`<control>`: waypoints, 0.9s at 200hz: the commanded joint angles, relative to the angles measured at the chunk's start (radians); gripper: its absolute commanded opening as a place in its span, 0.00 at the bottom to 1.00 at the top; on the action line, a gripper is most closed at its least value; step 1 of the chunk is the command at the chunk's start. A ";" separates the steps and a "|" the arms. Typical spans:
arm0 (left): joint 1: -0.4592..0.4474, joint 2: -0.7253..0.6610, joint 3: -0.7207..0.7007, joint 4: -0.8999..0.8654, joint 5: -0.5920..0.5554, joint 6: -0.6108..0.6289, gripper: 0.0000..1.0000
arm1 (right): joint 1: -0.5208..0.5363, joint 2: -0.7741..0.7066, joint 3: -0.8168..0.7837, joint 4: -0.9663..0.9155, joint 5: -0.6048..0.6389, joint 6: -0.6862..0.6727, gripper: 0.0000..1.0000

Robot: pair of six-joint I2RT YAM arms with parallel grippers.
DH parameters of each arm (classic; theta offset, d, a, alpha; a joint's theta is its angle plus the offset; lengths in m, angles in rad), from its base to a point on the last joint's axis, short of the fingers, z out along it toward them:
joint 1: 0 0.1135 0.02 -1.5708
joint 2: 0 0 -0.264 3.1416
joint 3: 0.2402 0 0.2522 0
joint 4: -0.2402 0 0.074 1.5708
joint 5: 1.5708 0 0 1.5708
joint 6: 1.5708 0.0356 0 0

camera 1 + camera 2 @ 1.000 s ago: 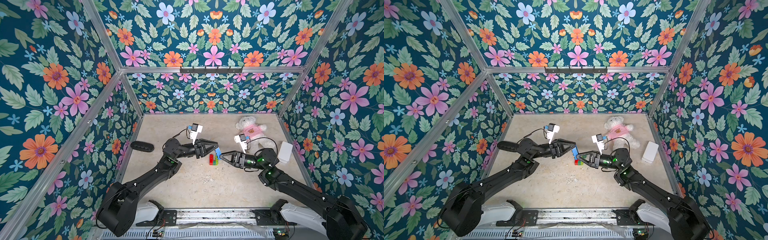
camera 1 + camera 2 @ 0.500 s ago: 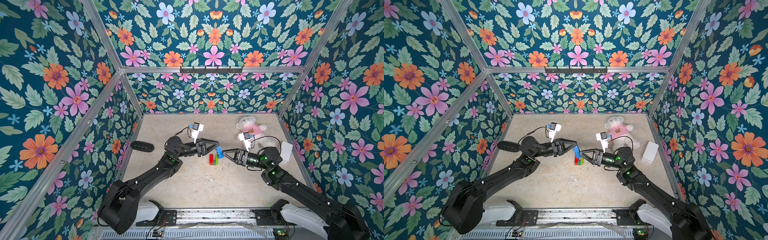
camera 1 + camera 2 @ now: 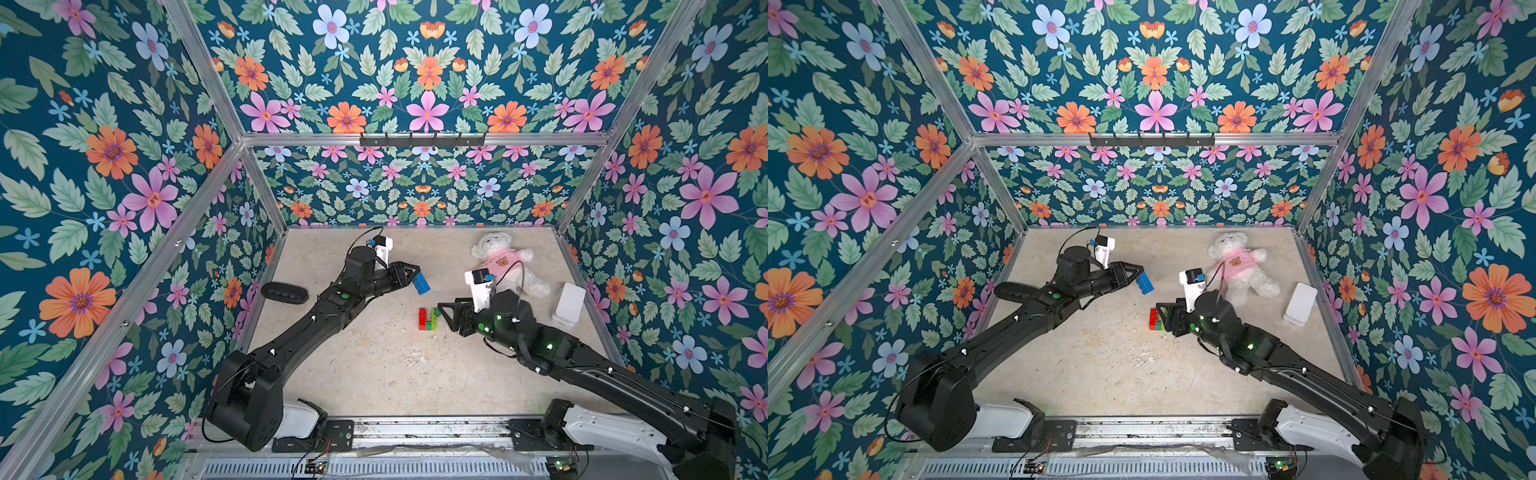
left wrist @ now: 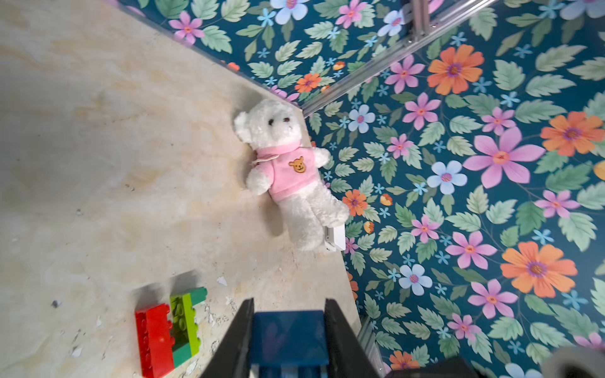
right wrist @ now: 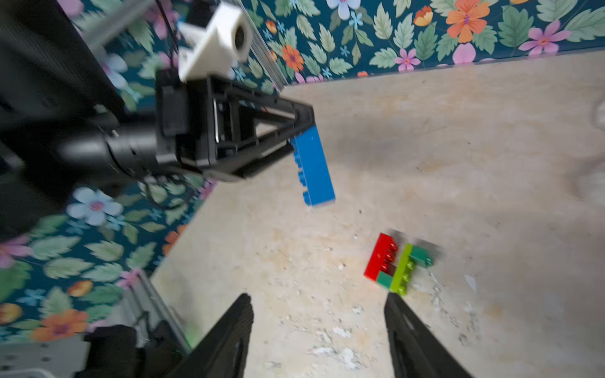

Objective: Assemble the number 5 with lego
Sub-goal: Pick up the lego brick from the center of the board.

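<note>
**Blue brick in the air, four-brick stack on the table**

Your blue brick [image 3: 422, 284] hangs above the table [image 3: 374, 374], pinched at one end by the left gripper [image 3: 415, 276], whose jaws are clamped on its sides. In the left wrist view it fills the gap between the fingers.

Toward the robot from it, apart, the partial stack [image 3: 428, 319] lies flat on the table: red, small dark green, lime, small dark green.

Your right gripper [image 5: 317, 296] sits just beside the stack's right side with its jaws spread wide and nothing between them. One fingertip is right at the lime end, but you cannot tell whether it touches.

Farther right and back lies the teddy [image 3: 505, 266], with a white box [image 3: 569, 303] by the right wall. A black oval object [image 3: 284, 293] rests at the left wall.
</note>
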 commanded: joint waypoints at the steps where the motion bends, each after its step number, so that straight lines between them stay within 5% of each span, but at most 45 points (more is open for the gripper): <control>1: 0.000 -0.005 0.033 -0.132 -0.068 -0.005 0.00 | 0.115 0.050 0.004 -0.032 0.413 -0.163 0.68; 29: 0.000 -0.035 0.038 -0.180 -0.092 -0.005 0.01 | 0.251 0.122 -0.010 0.110 0.605 -0.307 0.70; 86: 0.000 -0.056 0.036 -0.198 -0.097 -0.014 0.01 | 0.325 0.335 0.077 0.258 0.744 -0.511 0.73; 138: 0.000 -0.068 0.036 -0.207 -0.089 -0.007 0.01 | 0.346 0.352 -0.048 0.619 0.687 -0.743 0.88; 180: 0.000 -0.084 0.025 -0.207 -0.092 -0.008 0.01 | 0.341 0.431 -0.078 0.782 0.708 -0.905 0.89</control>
